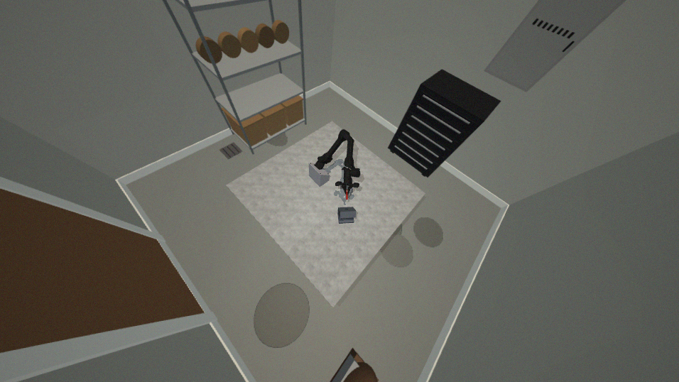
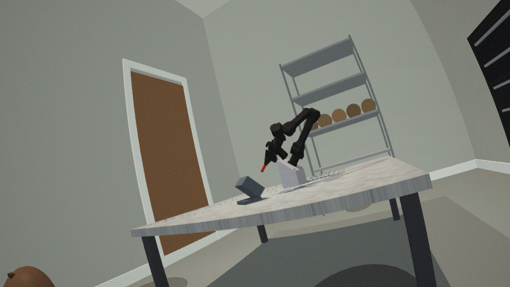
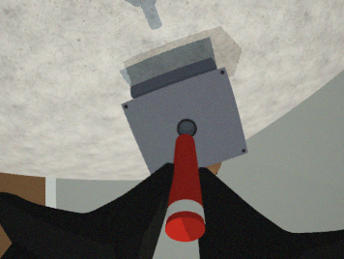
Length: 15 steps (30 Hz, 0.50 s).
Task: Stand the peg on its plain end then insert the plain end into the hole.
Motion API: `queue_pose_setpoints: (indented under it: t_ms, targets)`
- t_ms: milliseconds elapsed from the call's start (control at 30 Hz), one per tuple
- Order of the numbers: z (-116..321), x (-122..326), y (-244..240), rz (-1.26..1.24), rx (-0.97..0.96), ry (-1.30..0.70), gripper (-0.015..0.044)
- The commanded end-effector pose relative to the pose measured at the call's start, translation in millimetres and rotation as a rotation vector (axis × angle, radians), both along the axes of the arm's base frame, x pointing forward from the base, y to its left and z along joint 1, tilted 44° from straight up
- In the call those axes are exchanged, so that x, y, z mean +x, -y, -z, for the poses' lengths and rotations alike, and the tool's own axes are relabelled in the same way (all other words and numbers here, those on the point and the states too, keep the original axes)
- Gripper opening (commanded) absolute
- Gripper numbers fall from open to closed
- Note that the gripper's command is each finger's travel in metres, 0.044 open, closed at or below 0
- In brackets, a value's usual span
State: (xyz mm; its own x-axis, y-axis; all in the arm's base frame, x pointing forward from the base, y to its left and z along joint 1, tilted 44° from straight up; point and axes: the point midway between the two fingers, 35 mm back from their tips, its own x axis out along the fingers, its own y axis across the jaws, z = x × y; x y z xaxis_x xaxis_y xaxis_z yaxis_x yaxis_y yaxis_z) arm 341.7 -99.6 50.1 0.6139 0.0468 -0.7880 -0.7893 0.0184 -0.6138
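Observation:
My gripper [image 1: 346, 191] [image 2: 264, 164] [image 3: 185, 172] is shut on the red peg [image 1: 346, 195] [image 2: 263, 168] [image 3: 185, 189] and holds it in the air, clear of the table. The white band is near the end closest to the wrist camera; the plain end points away, down toward the panel. The blue-grey sloped panel [image 1: 346, 213] [image 2: 248, 185] [image 3: 150, 123] stands on the table beyond the peg. Its round dark hole [image 3: 186, 128] shows just above the peg's plain end in the wrist view. The peg and panel are apart in the exterior view. The panel looks turned in the wrist view.
A pale grey block [image 1: 317, 174] [image 2: 290, 175] stands on the table [image 1: 294, 228] [image 2: 342, 189] by the arm's base. The panel's flat foot [image 2: 246, 201] rests on the table. Shelves [image 2: 331, 85] and a black drawer cabinet [image 1: 441, 123] stand beyond the table.

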Motion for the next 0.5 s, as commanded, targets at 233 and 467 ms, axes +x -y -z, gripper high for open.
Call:
queue_pose_setpoints:
  t_ms: [233, 467]
  targets:
    - [9, 9, 3, 0.018, -0.002, 0.003, 0.0]
    - [15, 15, 5, 0.027, -0.002, 0.006, 0.0]
